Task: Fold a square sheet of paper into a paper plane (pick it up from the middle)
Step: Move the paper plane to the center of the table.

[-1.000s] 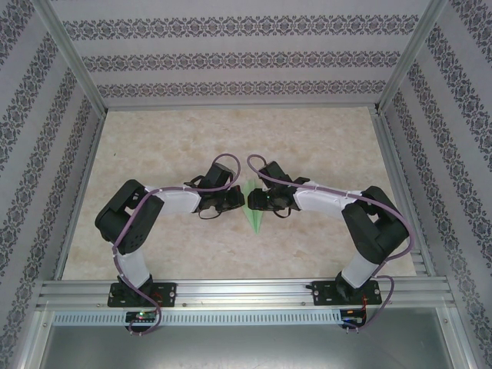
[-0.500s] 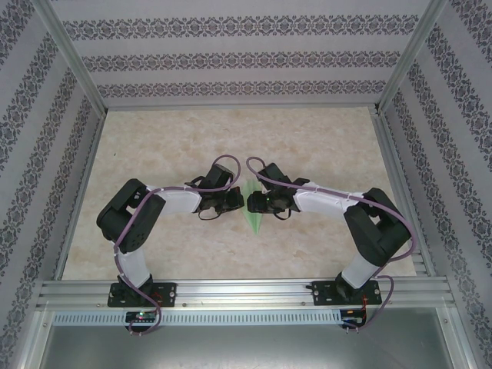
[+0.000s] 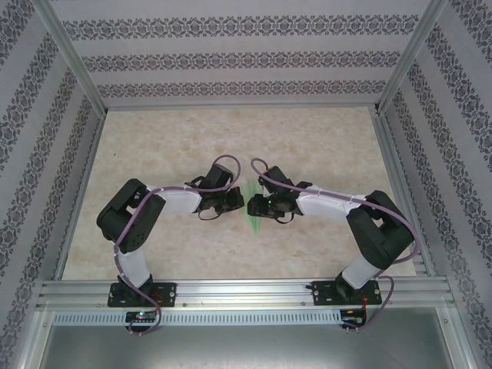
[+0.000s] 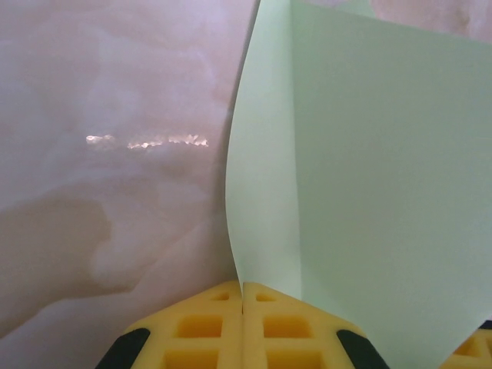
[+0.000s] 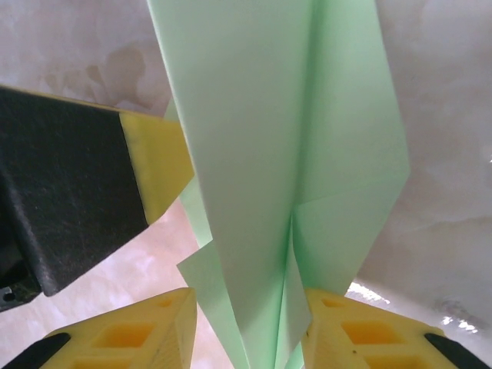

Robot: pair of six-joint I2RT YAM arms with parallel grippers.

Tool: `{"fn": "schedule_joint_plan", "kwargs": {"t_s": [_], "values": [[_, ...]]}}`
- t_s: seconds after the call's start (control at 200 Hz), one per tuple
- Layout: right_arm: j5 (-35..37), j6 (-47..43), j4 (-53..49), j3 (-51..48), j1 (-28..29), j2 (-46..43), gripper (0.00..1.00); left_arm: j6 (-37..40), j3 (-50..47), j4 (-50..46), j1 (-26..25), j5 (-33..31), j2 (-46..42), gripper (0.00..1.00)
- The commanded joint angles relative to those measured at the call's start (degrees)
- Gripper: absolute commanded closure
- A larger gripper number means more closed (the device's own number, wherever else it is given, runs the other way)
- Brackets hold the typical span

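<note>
The slim pale green paper plane (image 4: pixel 369 169) seems light and floppy, best held at its centre crease. The left pincer (image 4: pixel 242 290) is closed on its fold; the right pincer (image 5: pixel 246 307) stands half-open around it.

Under the left hand (image 3: pixel 235 201) and the right hand (image 3: pixel 254 205) lies the desk (image 3: pixel 323 146), a pale beige surface with a soft marble pattern. Ahead of the left hand, to its left, the desk carries a small bright reflection (image 4: pixel 146 141). Beyond the hands and on both sides stand walls (image 3: pixel 231 54) with bands of dark ornament on white. Behind the hands an aluminium rail (image 3: pixel 246 292) runs along the near edge of the desk.
</note>
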Motion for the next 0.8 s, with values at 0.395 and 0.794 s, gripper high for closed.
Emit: {"fn": "schedule_joint_plan", "kwargs": {"t_s": [0.395,0.794], "values": [[5.0,-0.7,-1.9,3.6,2.8,3.3,0.58,0.9,0.9,0.5,0.8,1.3,0.2,1.0],[10.2,-0.4,-4.3,5.9,4.4,5.6,0.59,0.7,0.9,0.0,0.8,1.0,-0.6,0.97]]}}
